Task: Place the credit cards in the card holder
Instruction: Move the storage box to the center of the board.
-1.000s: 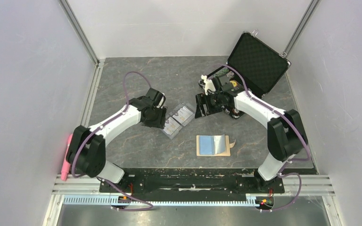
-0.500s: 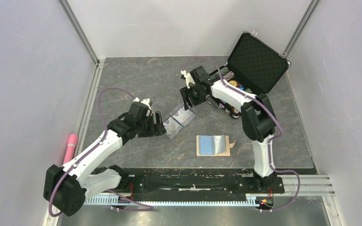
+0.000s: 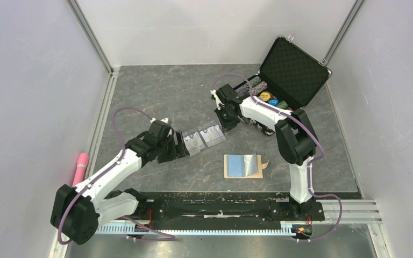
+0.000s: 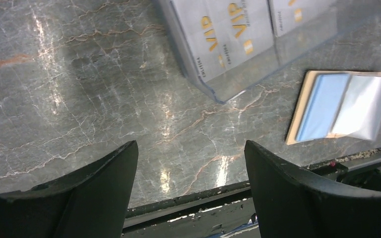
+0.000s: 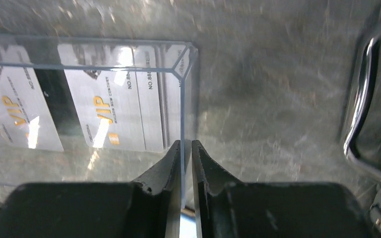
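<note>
- R pincer: closed on the thin end wall of the clear tray. No card gripped.
- L pincer: open, empty, low over the tabletop, just beside the tray's near-left end.
- Credit cards: flat inside the tray in two groups, between my two pincers.
- Tray long axis: runs near-left to far-right. I hold the far-right end.
- Card holder: open flat, near and right of the tray, apart from it.
- Judgement: L pincer is free and cards lie just far-right of it, so the pick prob. falls to L while R steadies the tray.
</note>
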You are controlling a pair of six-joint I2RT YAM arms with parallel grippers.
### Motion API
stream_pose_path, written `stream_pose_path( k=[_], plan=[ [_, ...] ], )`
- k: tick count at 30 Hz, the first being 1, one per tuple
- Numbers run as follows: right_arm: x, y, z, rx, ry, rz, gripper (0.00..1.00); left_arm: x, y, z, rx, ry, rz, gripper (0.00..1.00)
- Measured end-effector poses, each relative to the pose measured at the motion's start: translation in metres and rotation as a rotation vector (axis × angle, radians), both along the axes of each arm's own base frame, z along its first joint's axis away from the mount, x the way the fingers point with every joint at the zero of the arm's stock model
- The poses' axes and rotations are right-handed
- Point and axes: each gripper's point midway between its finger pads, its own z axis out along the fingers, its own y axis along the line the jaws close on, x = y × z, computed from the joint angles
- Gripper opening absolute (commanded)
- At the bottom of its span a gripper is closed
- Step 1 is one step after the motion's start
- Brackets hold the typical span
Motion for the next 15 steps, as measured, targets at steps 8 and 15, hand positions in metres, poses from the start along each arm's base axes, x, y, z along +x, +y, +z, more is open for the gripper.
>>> stream_pose_path(
  k=[8, 15],
  plan=[
    [-0.048, -0.017, -0.004, 0.037, 0.097, -0.085, 0.55, 0.003, -0.002, -0.017, 0.038, 0.089, 0.024, 0.84],
    [-0.060, -0.001, 0.003, 0.164, 0.121, -0.079, 0.57, 0.030, -0.017, 0.014, 0.021, 0.039, 0.004, 0.81]
  ],
)
